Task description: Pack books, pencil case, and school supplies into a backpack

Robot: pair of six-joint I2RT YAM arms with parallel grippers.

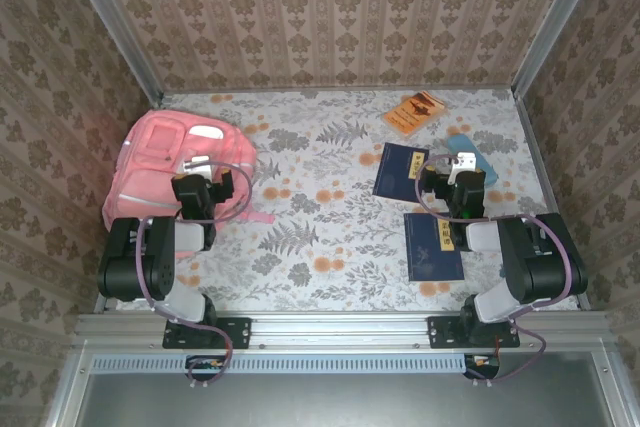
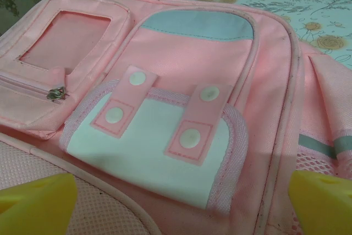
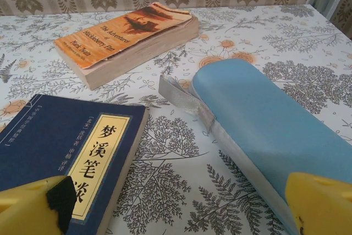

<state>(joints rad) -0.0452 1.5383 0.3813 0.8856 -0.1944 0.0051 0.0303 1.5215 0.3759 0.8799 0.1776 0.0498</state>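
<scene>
Top external view: at the far left of the table point(image 1: 320, 212) lies the pink backpack point(image 1: 150, 162), flat with its front pockets facing up, and the left gripper point(image 1: 197, 165) hangs over its right half, above the front pocket area. In the left wrist view the left gripper point(image 2: 176, 207) stands wide open with nothing between its yellow fingertips point(image 2: 38, 205); the backpack point(image 2: 192, 53) spreads beneath and ahead of it, the white-flapped pocket with two pink snap tabs lying between the fingertips and a zip pull off to the left. The middle of the table is bare floral cloth. Further right, the far navy book point(image 1: 398, 169) lies flat just left of the right gripper point(image 1: 462, 165), the orange book point(image 1: 414, 112) sits beyond it toward the back wall, and the near navy book point(image 1: 432, 247) lies closer to the arm bases, partly under the right arm. The light blue pencil case point(image 1: 484, 169) lies under and just right of the right gripper. In the right wrist view the right gripper point(image 3: 179, 207) is also fully open and holds nothing: the far navy book point(image 3: 60, 147) reaches in by its left fingertip, the pencil case point(image 3: 264, 119) runs diagonally to its right fingertip, bare table shows between them, and the orange book point(image 3: 124, 34) lies ahead at the upper left.
</scene>
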